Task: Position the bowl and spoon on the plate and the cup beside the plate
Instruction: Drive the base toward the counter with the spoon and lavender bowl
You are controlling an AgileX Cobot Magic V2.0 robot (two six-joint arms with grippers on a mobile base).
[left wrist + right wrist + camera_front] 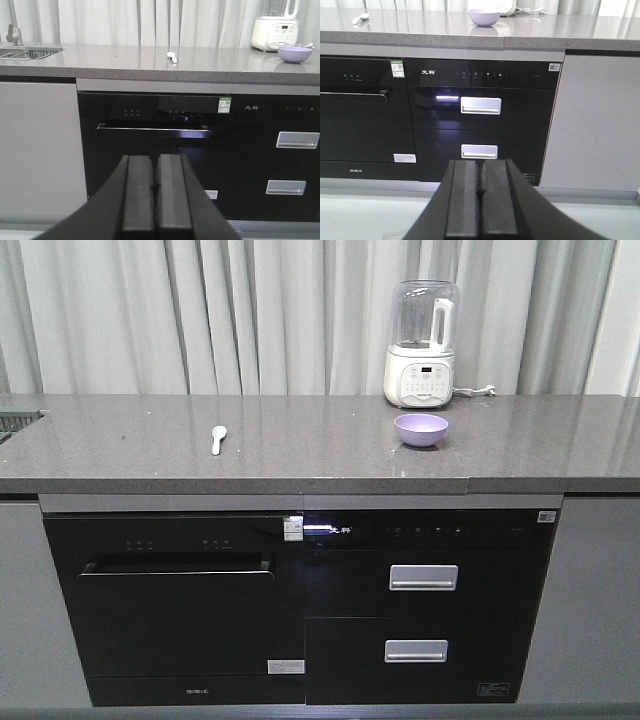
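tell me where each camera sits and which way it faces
Exterior front: set back, head-on to the counter with spoon, bowl and blender; no robot parts show.
Left wrist: low, facing the black appliance door; shut left gripper at bottom.
Right wrist: low, facing the drawers; shut right gripper at bottom.
All three share the bowl and spoon.
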